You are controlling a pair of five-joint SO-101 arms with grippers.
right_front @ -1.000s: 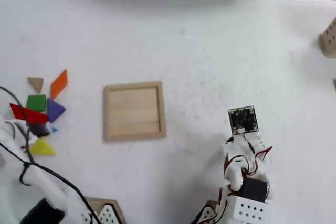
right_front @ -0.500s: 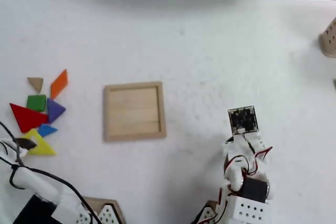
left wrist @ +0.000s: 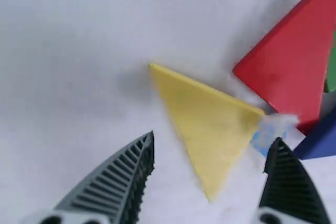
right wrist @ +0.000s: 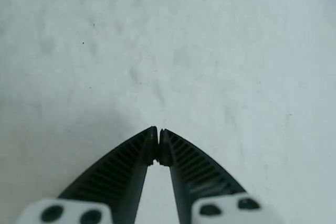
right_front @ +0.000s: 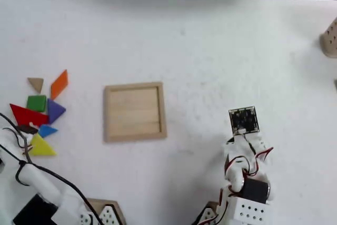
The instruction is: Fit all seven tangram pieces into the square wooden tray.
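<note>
Left gripper (left wrist: 212, 140): ribbed black fingers (left wrist: 131, 171) apart, one on either side of the flat yellow triangle (left wrist: 210, 124). Whether they touch it cannot be told. In the high view this gripper (right_front: 25, 133) sits at the 10 o'clock corner of the yellow triangle (right_front: 41, 146).

Around it:
- The small blue piece (right_front: 47, 130) is just at 12 o'clock of the yellow triangle.
- The large red triangle (right_front: 27, 115) is at 11 o'clock.
- The green square (right_front: 36, 103) is at 12 o'clock of the red triangle.
- The purple triangle (right_front: 55, 110) is at 3 o'clock of the red triangle.
- The orange parallelogram (right_front: 59, 84) and the small tan triangle (right_front: 36, 84) lie at the 12 o'clock end of the cluster, apart from each other.

All seven pieces lie on the white table (right_front: 210, 51), at 9 o'clock of the square wooden tray (right_front: 135, 111) and near it but not touching.

Right gripper (right wrist: 158, 132): tips together over the table. The right arm (right_front: 245, 156) is at 4 o'clock of the tray, well apart from it.
</note>
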